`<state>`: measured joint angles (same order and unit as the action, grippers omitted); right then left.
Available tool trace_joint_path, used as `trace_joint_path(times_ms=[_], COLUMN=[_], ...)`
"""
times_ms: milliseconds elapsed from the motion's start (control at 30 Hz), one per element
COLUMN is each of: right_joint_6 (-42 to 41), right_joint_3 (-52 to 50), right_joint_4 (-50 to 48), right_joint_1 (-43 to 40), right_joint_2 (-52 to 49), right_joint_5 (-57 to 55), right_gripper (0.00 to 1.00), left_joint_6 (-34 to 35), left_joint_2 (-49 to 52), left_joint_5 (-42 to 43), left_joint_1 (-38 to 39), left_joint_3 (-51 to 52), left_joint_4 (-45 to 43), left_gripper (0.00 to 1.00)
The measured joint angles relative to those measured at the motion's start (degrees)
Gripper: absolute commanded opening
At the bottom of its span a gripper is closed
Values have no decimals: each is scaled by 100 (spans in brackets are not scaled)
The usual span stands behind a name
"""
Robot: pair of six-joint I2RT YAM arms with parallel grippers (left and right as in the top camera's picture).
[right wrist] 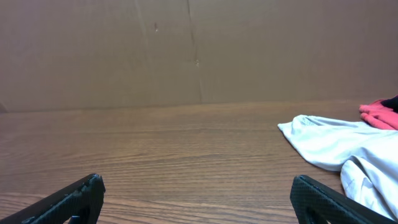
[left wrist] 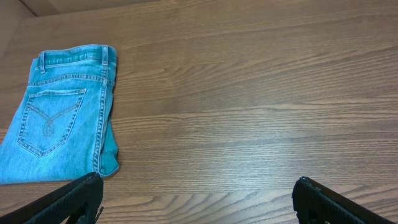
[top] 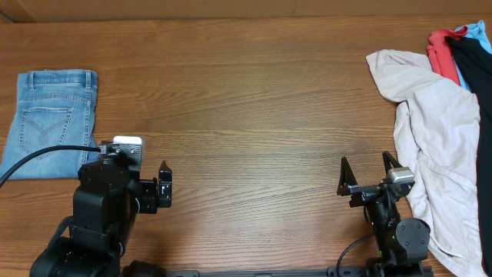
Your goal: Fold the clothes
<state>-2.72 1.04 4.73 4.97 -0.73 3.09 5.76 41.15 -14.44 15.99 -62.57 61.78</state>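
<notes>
The light blue denim jeans [top: 50, 115] lie folded into a compact rectangle at the far left of the table, back pocket up. They also show in the left wrist view [left wrist: 62, 112] at upper left. My left gripper [top: 163, 187] is open and empty near the front edge, right of the jeans and apart from them; its fingers frame bare wood [left wrist: 196, 199]. My right gripper [top: 366, 171] is open and empty at the front right, its fingers over bare wood [right wrist: 196, 199].
A large off-white garment [top: 430, 115] lies crumpled at the right edge, just right of my right gripper, also in the right wrist view [right wrist: 342, 146]. Red [top: 442, 50], black [top: 477, 65] and light blue [top: 473, 32] clothes lie at the back right. A cardboard wall [right wrist: 186, 50] stands behind the table.
</notes>
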Motion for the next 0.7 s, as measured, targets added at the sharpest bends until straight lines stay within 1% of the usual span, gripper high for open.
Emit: trace_joint_path(times_ms=[500, 633, 700], right_joint_6=[2, 4, 2], right_joint_3=[0, 0, 0], right_joint_4=[2, 0, -2], right_joint_1=[0, 0, 0], right_joint_2=[0, 0, 0], right_joint_5=[0, 0, 2], right_gripper=[100, 100, 100], left_joint_6=[0, 0, 0], left_joint_2=[-35, -343, -682], left_joint_5=[0, 0, 7], left_joint_1=[0, -2, -74], left_joint_3=[15, 240, 522], left_joint_4=[-4, -2, -20], left_gripper=[100, 100, 100])
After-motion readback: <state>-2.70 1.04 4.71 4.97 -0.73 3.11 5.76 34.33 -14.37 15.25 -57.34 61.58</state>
